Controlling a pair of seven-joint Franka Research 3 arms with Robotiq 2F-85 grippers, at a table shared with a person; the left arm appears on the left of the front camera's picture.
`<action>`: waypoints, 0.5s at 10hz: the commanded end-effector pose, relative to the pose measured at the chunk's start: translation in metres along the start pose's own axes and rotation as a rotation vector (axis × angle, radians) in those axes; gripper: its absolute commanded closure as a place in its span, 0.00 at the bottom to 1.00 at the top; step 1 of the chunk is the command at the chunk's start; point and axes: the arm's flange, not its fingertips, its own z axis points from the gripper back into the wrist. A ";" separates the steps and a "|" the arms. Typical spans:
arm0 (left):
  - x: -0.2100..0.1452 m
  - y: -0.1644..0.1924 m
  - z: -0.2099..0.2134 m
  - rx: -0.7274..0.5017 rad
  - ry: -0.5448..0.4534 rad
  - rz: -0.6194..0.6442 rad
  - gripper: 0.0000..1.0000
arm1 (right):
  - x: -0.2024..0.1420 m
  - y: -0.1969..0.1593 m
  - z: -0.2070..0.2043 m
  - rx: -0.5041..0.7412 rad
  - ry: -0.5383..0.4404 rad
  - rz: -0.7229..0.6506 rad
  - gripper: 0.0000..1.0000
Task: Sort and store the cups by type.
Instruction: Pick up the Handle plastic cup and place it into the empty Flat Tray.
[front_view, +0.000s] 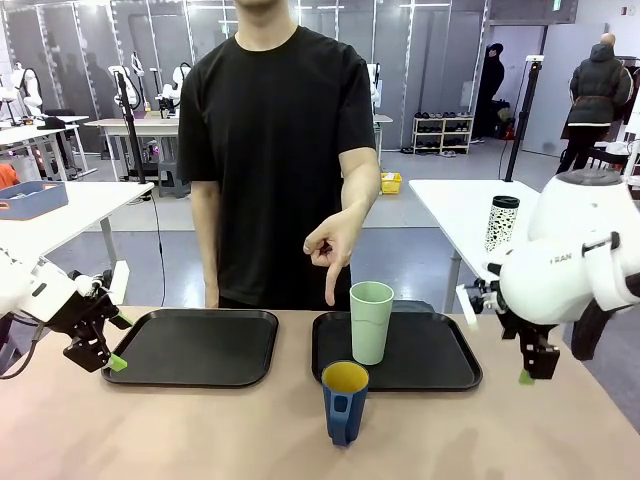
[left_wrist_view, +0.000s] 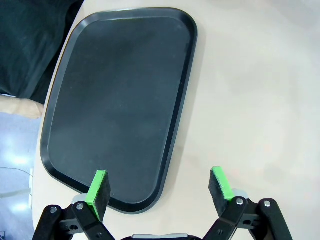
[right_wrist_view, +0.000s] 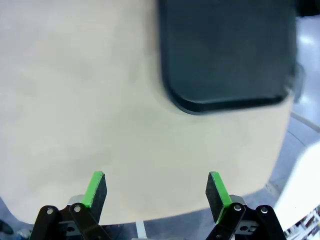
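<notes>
A tall pale-green tumbler (front_view: 371, 321) stands upright on the right black tray (front_view: 440, 362), near its left front part. In front of that tray, a dark-blue mug (front_view: 344, 400) with a yellow inside and its handle toward me rests on the table. The person's hand (front_view: 331, 247) points a finger down just left of the tumbler. My left gripper (front_view: 103, 351) hangs open left of the left black tray (front_view: 200, 348), whose corner (left_wrist_view: 125, 115) lies under its fingers. My right gripper (front_view: 530, 368) hangs open beyond the right tray's right edge, above bare table (right_wrist_view: 100, 100).
A person in black stands at the far edge of the tan table (front_view: 150, 430). Behind on another table stands a white speckled tumbler with a black lid (front_view: 501, 222). The right tray's corner (right_wrist_view: 225, 55) shows ahead of my right fingers.
</notes>
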 end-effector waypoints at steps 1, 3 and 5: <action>-0.003 -0.004 0.000 0.024 -0.011 -0.005 0.00 | 0.008 0.015 -0.018 0.104 -0.017 0.111 0.00; -0.003 -0.004 0.000 0.024 -0.011 -0.005 0.00 | 0.017 0.043 -0.032 0.167 -0.116 0.130 0.00; -0.003 -0.004 0.000 0.024 -0.011 -0.005 0.00 | 0.035 0.056 -0.049 0.197 -0.240 0.175 0.00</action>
